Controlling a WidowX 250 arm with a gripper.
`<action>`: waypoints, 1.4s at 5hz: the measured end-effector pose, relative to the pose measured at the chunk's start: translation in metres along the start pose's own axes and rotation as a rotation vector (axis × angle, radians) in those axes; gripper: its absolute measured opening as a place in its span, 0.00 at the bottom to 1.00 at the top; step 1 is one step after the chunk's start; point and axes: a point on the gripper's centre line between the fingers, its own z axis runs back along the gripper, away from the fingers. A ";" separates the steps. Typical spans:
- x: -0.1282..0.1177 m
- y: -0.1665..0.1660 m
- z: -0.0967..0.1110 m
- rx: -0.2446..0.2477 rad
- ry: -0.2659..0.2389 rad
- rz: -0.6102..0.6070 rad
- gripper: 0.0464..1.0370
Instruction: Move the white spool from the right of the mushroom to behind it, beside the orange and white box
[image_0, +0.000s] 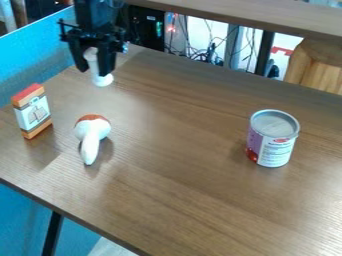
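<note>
The black gripper (92, 62) hangs over the table's far left part, shut on a white cylindrical object (101, 75) whose rounded lower end sticks out below the fingers. Nearer the camera lies a mushroom-like object (91, 135) with a reddish-brown top and a white stem pointing toward the front edge. To its left, a small box (32, 111) with a red top, orange bands and a white label stands upright. A metal can (272, 138) with a purple and white label stands upright on the right side.
The brown wooden table (174, 185) has its front edge running diagonally from the left to the bottom. A blue panel (33, 60) rises at the far left. Behind the table are cables, a raised wooden surface (267, 16) and a wooden piece (317, 67) at the right.
</note>
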 end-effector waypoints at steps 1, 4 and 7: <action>0.009 0.030 -0.011 0.007 0.027 0.056 0.56; 0.038 0.085 -0.039 0.000 0.072 0.179 0.56; 0.058 0.086 -0.075 -0.049 0.138 0.229 0.56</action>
